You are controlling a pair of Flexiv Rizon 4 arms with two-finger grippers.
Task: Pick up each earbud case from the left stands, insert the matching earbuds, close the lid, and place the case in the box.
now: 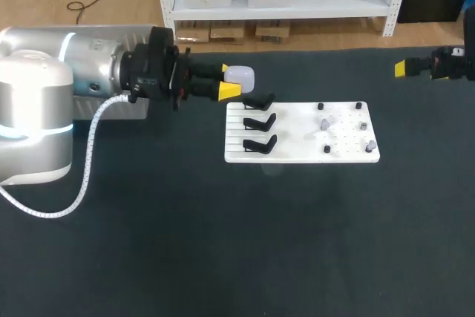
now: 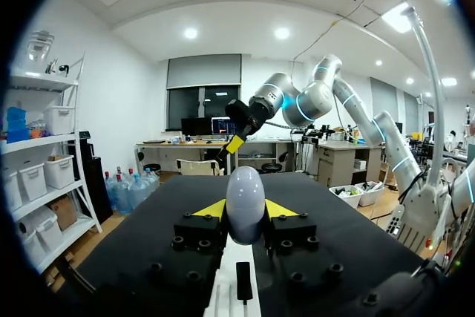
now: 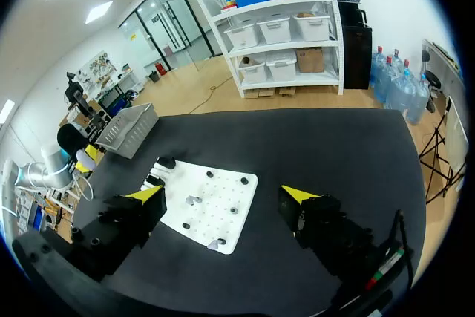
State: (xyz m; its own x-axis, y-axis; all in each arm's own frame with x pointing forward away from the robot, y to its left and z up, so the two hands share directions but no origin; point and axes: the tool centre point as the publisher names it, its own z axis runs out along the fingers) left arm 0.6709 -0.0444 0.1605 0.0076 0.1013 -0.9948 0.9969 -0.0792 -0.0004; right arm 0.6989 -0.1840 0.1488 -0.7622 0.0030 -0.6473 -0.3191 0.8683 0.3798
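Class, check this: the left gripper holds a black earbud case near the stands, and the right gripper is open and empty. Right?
No: the earbud case in the left gripper is white, not black, as the left wrist view shows. It is near the stands, and the right gripper is open and empty.

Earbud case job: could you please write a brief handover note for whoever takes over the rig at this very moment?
Left gripper: shut on the white earbud case, held by the far corner of the white board, next to the stands; the lid looks closed.
Right gripper: open and empty, near the right edge of the table.
Stands: three, black, none holding a case.
Earbuds: small pale pieces among the pegs on the board's other half.
Done: one case picked up.
Left: insert its earbuds, close the lid, place it in the grey box beside the left arm.
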